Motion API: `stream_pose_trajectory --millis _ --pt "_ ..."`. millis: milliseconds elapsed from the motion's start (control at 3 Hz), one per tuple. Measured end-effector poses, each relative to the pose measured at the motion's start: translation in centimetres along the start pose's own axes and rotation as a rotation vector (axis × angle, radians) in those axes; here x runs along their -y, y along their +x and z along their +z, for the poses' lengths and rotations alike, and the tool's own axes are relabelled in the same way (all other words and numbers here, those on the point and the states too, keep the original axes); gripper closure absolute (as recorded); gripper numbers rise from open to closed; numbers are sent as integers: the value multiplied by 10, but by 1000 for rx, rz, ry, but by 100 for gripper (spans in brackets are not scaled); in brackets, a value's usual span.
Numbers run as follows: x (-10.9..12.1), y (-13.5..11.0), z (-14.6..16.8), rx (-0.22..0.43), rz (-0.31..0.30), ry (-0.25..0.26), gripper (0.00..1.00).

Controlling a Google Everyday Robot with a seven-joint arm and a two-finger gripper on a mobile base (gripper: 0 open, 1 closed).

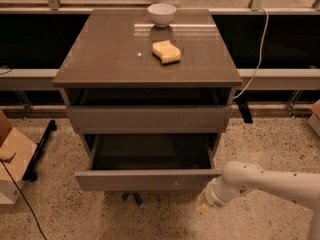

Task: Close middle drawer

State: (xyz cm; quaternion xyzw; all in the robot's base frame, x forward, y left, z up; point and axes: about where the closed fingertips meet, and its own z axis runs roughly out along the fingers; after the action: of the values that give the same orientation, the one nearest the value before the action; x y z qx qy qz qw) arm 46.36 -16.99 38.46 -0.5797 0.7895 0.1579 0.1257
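1. Camera view: a grey-brown cabinet stands on a speckled floor point(270, 134), and its flat worktop point(100, 59) fills the upper middle of the view.
2. A white bowl point(161, 14) stands at the far edge of the worktop, about at the middle of that edge.
3. A yellow sponge point(166, 51) lies just in front of the bowl, a little toward the right edge, and does not touch it.
4. Under the near edge of the worktop is a dark slot, and under it a plain grey drawer front point(147, 119) which is pushed in.
5. The middle drawer point(145, 180) is below that front. It is pulled out toward the camera, well beyond the near edge of the worktop, and its deep grey box is open on top.
6. The pincer point(204, 204) is low, below the near right corner of the worktop, just beside the right end of the middle drawer's front. I cannot tell whether it is apart or together, or whether it touches the front.
7. The white arm point(270, 181) comes in from the right side.
8. A white cable point(258, 49) hangs beyond the right edge of the worktop.
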Motion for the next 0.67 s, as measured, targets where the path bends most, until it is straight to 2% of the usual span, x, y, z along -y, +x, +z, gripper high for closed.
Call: stream_pose_trajectory --millis 333,667 --pt "15 -17 11 6 -46 59 100" --pt "40 -35 29 29 -75 94 81"
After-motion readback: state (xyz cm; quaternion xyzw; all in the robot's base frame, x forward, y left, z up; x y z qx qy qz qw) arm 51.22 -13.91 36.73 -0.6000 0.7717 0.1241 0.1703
